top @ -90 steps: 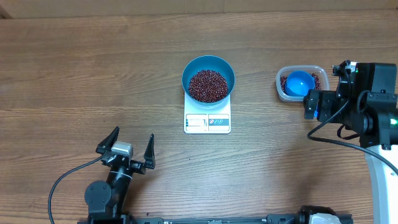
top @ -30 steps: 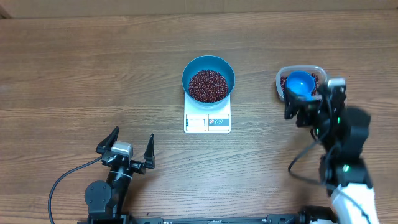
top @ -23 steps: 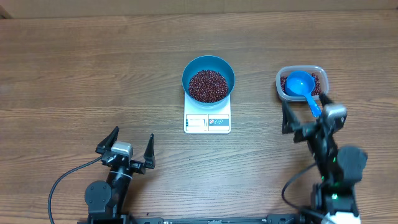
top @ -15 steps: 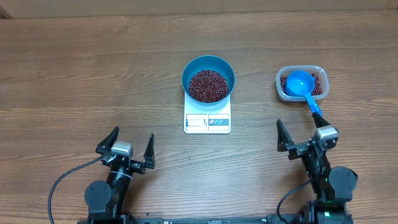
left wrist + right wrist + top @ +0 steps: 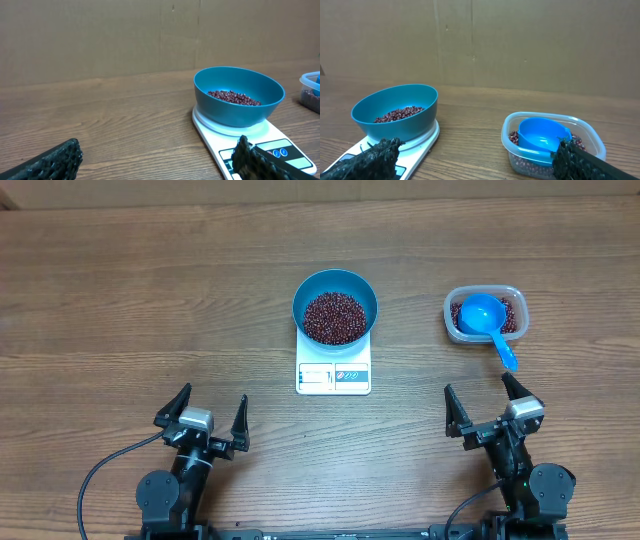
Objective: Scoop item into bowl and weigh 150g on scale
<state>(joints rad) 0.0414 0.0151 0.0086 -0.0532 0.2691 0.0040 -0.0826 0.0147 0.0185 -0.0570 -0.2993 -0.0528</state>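
A: How does the right gripper (image 5: 480,402) stand now?

B: Its fingers are wide apart and it holds nothing. A second ago it was up beside the container (image 5: 512,293). It has now come back to the near right edge of the table (image 5: 120,290), level with the left gripper (image 5: 213,402), which is also wide apart and empty and has not moved.

A: And the scoop (image 5: 483,314)?

B: It lies in the container at the far right. Its cup is on the remaining beans and its handle sticks out over the near rim.

A: Where are the weighed beans (image 5: 334,317)?

B: They are in the bowl (image 5: 300,295), which sits on the scale (image 5: 333,377) at the middle of the table.

A: So the task is finished?

B: I think the scooping is over, because both arms look parked. The display is too small to read, so I cannot confirm the weight.
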